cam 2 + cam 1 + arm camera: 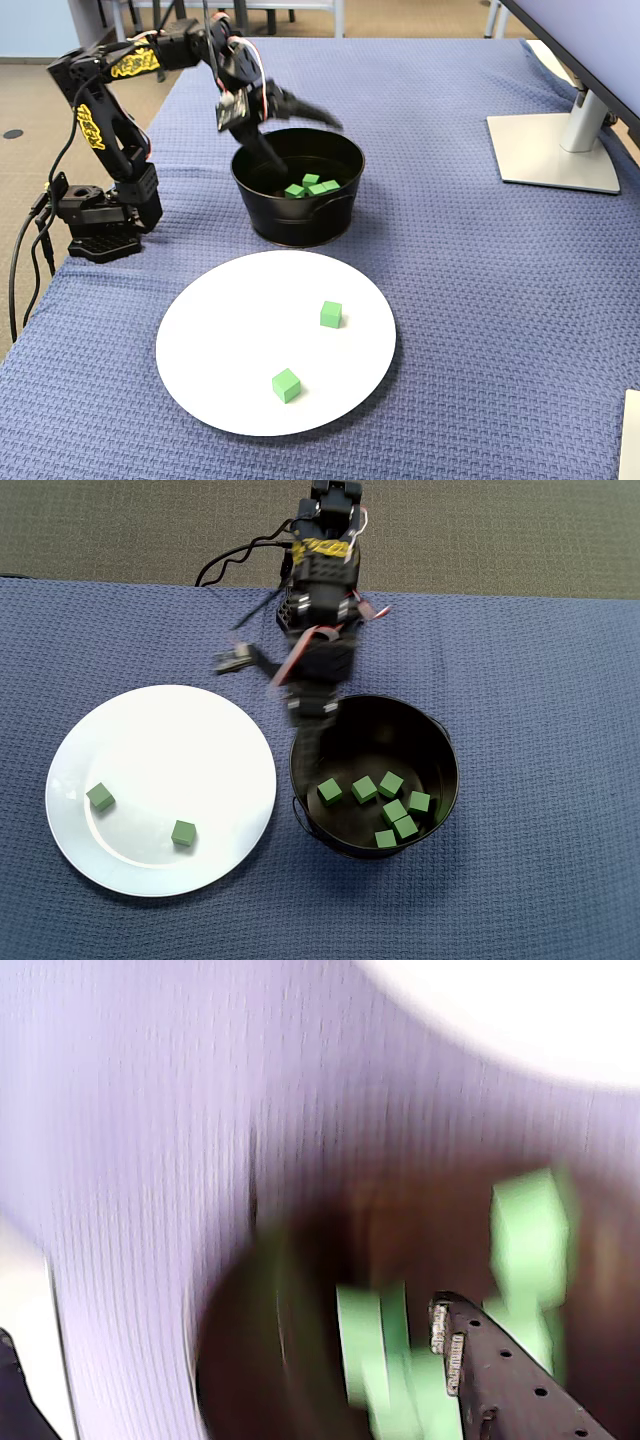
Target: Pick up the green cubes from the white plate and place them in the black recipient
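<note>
Green cubes (389,808): seven inside black recipient (440,735), two on white plate (170,745) toward 9 and 5 o'clock; gripper (300,135) jaws apart.

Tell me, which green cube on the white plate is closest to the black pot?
The cube nearer the pot in the overhead view; the other cube sits toward the plate's far edge.

Overhead cam: straight down, mid height, arm base at top edge, white plate (160,790) left, black recipient (373,775) right. Fixed cam: angled down from plate's side, arm far left, recipient (297,186) beyond plate (275,341); shares both w/ overhead. Wrist cam: v. close, blurred, over recipient (300,1360), plate edge (520,1010) top right.
</note>
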